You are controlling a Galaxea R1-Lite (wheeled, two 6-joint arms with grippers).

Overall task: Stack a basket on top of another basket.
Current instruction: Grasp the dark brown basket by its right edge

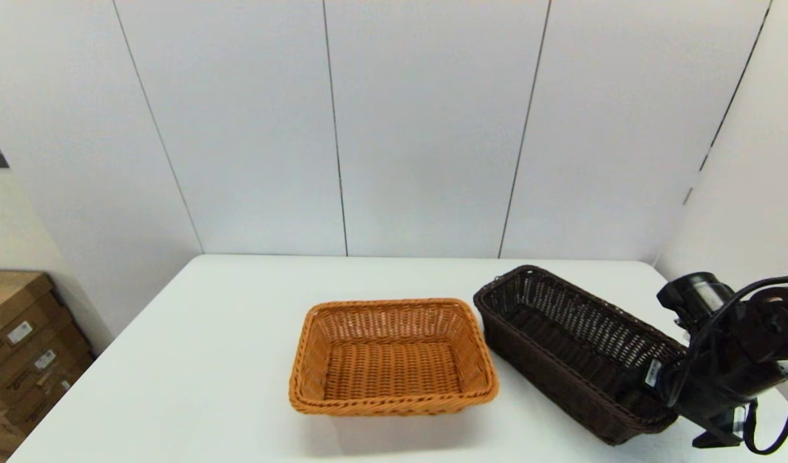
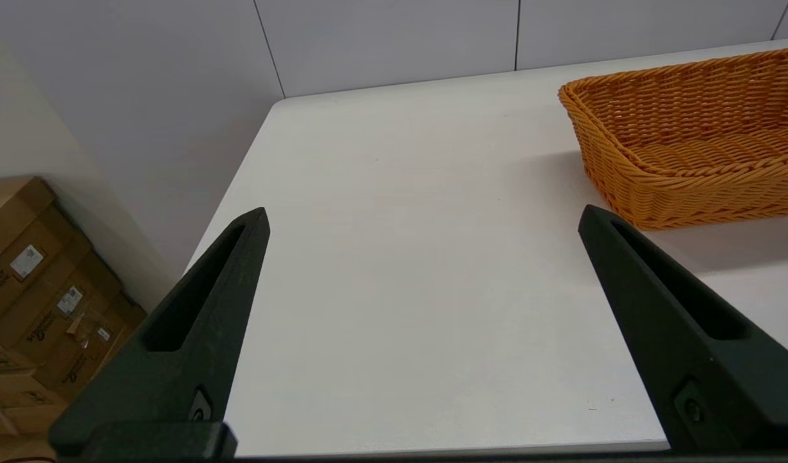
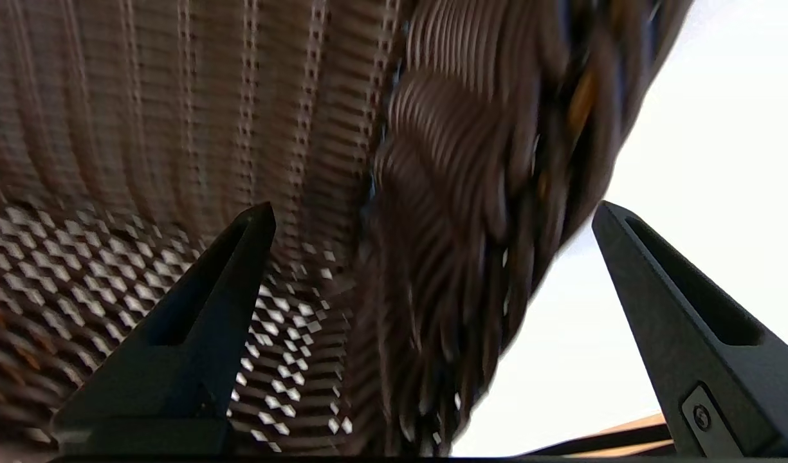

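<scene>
Risk of a glancing grip: right pincer point(image 3: 432, 215), spread, straddles the near end wall of the dark brown basket point(image 1: 564, 344), which sits just beside the orange-tan basket point(image 1: 394, 357); thin purchase could tip it. Left pincer point(image 2: 422, 218) hovers spread over the table point(image 2: 394, 289).

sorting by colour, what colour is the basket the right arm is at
Dark brown, nearly black; head view shows it best.

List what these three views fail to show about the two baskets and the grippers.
- Dark basket, head view: the right arm covers its near right corner.
- Right gripper, right wrist view: open astride the blurred rim; contact unclear.
- Orange basket, left wrist view: cut off by the edge.
- Left gripper: open, absent from head view.
</scene>
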